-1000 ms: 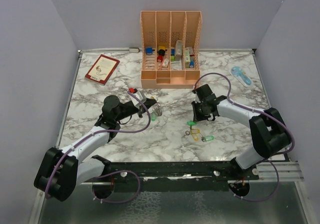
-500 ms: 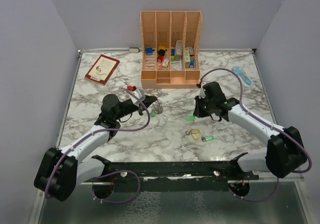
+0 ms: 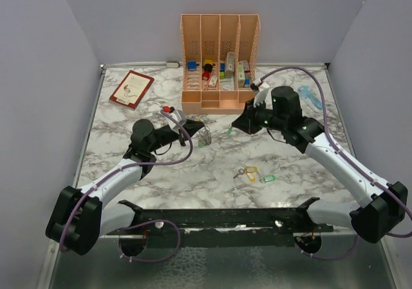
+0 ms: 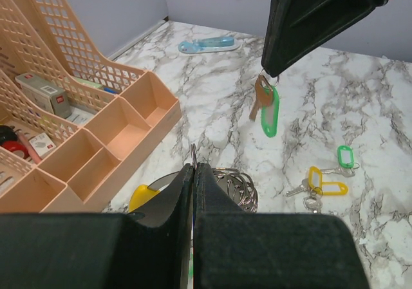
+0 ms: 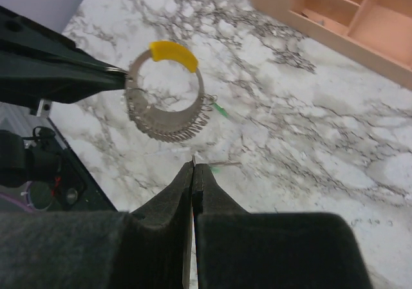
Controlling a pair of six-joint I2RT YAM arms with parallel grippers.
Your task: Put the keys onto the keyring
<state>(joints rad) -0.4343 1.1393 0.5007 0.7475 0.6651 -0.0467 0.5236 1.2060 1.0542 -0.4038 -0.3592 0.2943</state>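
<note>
Over the marble table (image 3: pixel 129 167), the one keyring (image 5: pixel 161 127) is hanging pinched in the left gripper (image 4: pixel 194 170). The right gripper (image 3: pixel 239 127) is clamping one green key (image 4: pixel 270 112) near it. Three more are lying below, two yellow keys (image 3: pixel 251 172) and a green key (image 3: pixel 268 178).

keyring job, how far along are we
One green key is threaded so far. The left claw pinches the keyring, and the right claw dangles a green key near it. That key, plus yellow keys and another green key on the table, remain.

1 keyring (image 5: pixel 170 131), approx 5 keys (image 4: pixel 270 112), 1 book (image 3: pixel 131 89), 1 organizer (image 3: pixel 190 38)
</note>
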